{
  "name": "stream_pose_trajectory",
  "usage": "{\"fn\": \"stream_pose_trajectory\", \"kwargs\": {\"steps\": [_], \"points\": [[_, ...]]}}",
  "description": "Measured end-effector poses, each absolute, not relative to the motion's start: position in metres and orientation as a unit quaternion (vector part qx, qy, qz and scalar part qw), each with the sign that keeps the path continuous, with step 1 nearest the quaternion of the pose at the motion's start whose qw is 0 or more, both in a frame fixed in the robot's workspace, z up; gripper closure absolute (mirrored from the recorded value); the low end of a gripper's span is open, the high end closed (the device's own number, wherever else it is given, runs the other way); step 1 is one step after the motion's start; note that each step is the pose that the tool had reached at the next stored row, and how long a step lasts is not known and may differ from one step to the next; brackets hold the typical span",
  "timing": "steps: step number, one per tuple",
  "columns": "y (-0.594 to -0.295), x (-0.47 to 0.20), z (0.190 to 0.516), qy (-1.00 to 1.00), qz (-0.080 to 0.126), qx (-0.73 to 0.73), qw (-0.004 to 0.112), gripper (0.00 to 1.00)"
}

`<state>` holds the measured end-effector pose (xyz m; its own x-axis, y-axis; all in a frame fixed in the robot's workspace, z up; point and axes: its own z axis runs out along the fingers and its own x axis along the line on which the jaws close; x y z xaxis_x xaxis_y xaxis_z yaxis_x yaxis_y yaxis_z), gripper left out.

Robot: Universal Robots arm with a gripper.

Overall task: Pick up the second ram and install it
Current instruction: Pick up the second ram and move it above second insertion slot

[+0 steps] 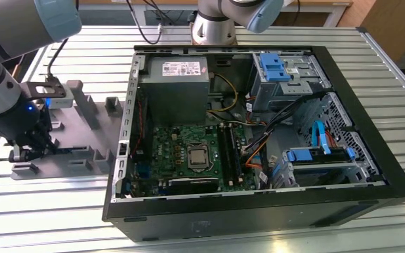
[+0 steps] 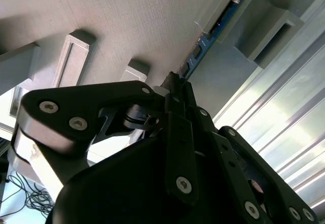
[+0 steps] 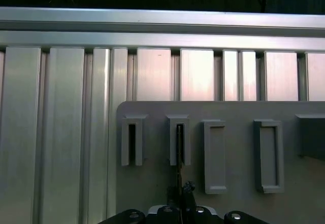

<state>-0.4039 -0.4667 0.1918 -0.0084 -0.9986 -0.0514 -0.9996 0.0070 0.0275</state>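
Grey holder (image 3: 152, 183) holds the ram (image 2: 203, 43) edge-on in its slots — gripper (image 2: 175, 80) clamped on it; we'd judge a straight pull, no twisting, safest.

The white label (image 1: 179, 67) on the power supply (image 1: 177, 92) carries print too small to make out from here.

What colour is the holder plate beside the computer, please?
The holder plate is grey; see the exterior view.
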Motion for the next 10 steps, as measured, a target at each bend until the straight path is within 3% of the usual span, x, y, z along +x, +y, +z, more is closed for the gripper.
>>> {"fn": "stream_pose_trajectory", "kwargs": {"steps": [10], "points": [[-0.4667,-0.4038,0.1891,0.710,0.028,-0.704,0.009,0.82]]}}
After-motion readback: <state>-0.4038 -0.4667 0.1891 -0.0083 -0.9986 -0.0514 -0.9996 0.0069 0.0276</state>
